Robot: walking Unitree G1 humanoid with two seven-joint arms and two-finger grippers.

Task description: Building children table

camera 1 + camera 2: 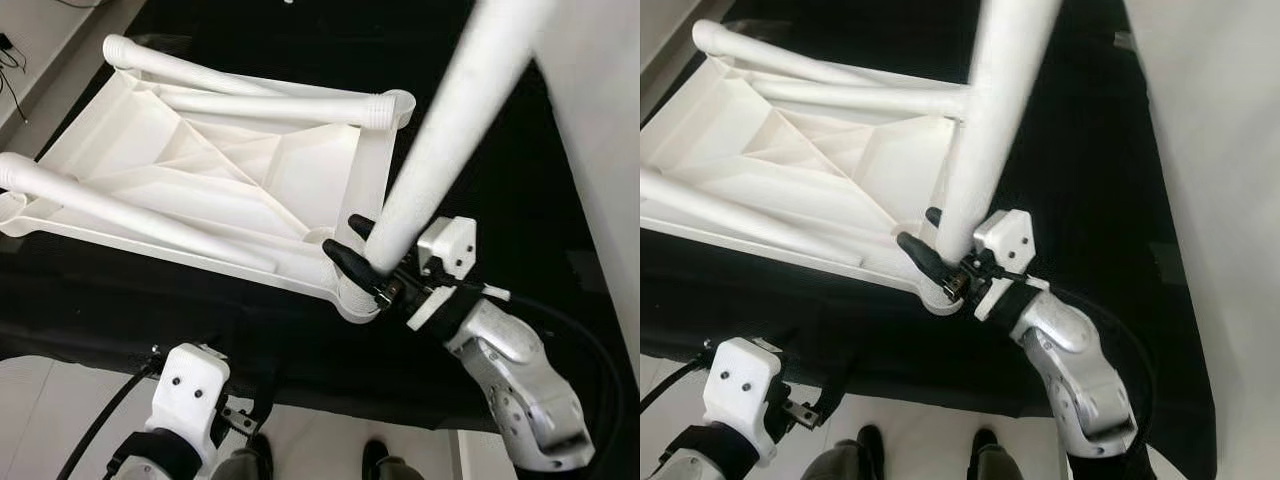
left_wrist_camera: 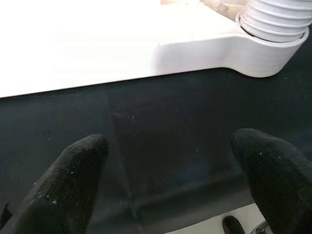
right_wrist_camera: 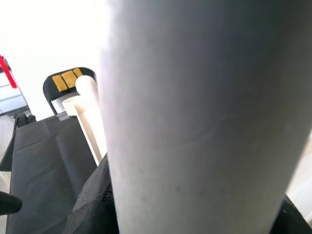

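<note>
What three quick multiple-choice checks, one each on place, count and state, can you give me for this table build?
1. Where does the upside-down white plastic tabletop lie?
A. on black cloth
B. on bare floor
C. on a chair

2. How many white legs lie across the tabletop?
A. none
B. three
C. six

3. The right gripper is:
A. open and idle
B. shut on the upright white plastic leg
C. holding a screwdriver

Answers: 1 A, the black cloth surrounds the tabletop; 2 B, three legs lie on it; 3 B, its fingers clasp the leg at the corner socket.
</note>
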